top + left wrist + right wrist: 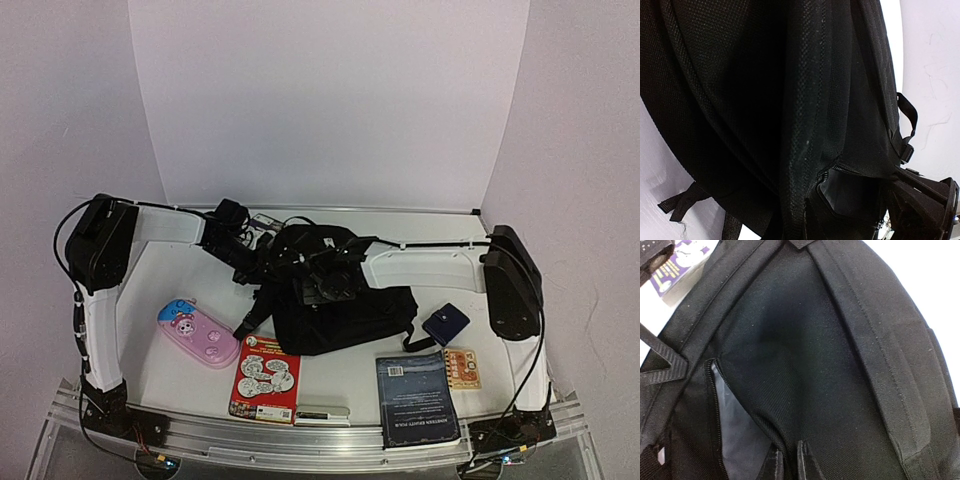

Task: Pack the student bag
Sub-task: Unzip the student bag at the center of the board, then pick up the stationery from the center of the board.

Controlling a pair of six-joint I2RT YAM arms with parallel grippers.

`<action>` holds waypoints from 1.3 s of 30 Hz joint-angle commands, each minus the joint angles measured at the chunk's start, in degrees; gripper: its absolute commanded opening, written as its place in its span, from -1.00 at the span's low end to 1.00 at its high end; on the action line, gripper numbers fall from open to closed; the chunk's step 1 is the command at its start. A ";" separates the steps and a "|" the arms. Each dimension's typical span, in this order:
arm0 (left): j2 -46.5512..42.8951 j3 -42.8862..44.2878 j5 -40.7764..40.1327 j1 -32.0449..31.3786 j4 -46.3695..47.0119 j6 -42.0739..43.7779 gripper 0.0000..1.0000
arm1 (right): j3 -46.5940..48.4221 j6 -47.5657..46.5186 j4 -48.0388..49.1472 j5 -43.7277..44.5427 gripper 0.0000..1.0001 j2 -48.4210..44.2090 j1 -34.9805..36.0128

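The student bag point(345, 312) is a big black backpack lying in the middle of the table, its top end bunched up where both arms meet. My left gripper point(268, 262) is at its upper left. Black fabric point(765, 100) fills the left wrist view, and a fold runs down into the jaws, whose fingers are lost in the dark. My right gripper point(789, 462) is shut, pinching a ridge of bag fabric point(805, 340) between its fingertips point(804, 455). Just left of it a zipper point(712, 405) gapes onto grey lining point(732, 425).
In front of the bag lie a pink case point(197, 333), a red book point(266, 378), a dark book point(417, 398), a small dark-blue pouch point(445, 323), an orange card point(461, 367) and a small white-and-black item point(322, 412). White walls close in the back and sides.
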 commanded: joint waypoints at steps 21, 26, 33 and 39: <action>-16.40 -1.22 -11.87 2.02 -2.57 6.85 0.69 | -43.27 6.12 7.11 -15.30 0.60 -44.35 -23.72; -16.47 -1.31 -11.84 2.02 -2.64 6.67 0.72 | -54.91 7.41 13.49 -23.67 0.34 -50.94 -35.84; -17.01 -1.48 -11.57 2.02 -2.49 6.50 0.76 | -64.08 9.36 19.59 -30.26 0.16 -53.39 -44.37; -16.85 -1.58 -11.69 2.02 -2.40 6.41 0.77 | -66.31 11.27 22.19 -31.60 -0.02 -50.00 -45.03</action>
